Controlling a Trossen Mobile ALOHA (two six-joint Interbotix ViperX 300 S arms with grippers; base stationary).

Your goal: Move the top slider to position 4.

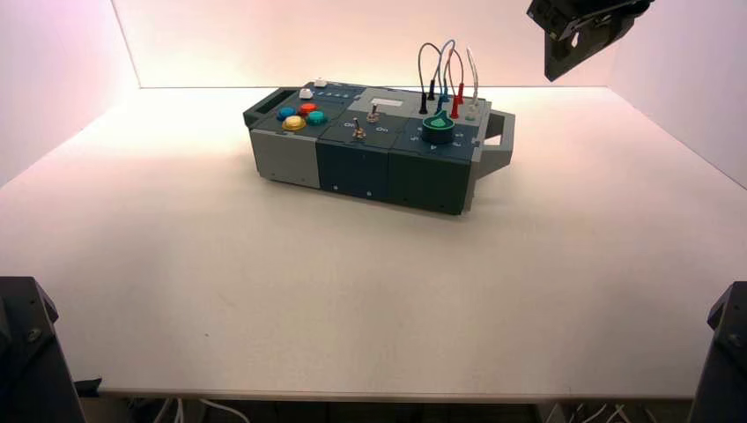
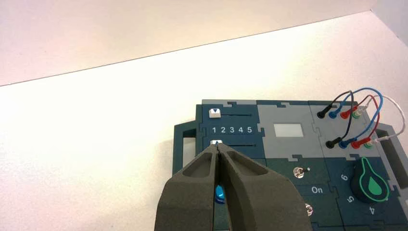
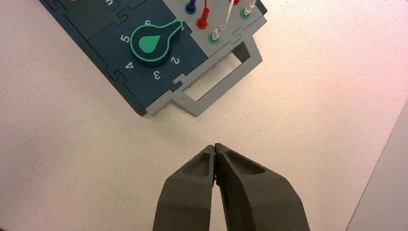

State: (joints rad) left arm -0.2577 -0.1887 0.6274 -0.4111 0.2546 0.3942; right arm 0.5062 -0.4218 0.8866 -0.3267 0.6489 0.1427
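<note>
The top slider's flat white knob [image 2: 215, 113] sits at the left end of its slot on the dark blue panel, over the numeral 1 of the row 1 2 3 4 5. In the high view it shows at the box's far left corner [image 1: 321, 83]. My left gripper [image 2: 219, 147] is shut and empty, hovering above the box. Its tips stand in line with the second white knob [image 2: 216, 143], short of the top slider. My right gripper [image 3: 214, 146] is shut and empty above the bare table, off the box's right end; it hangs at the top right of the high view [image 1: 581, 26].
The box [image 1: 352, 163] stands at the table's far middle, turned a little. It bears coloured buttons [image 1: 300, 115], two metal toggle switches [image 2: 299, 172], a green knob [image 3: 151, 42], plugged wires [image 2: 361, 103] and a grey handle [image 3: 219, 84] at its right end.
</note>
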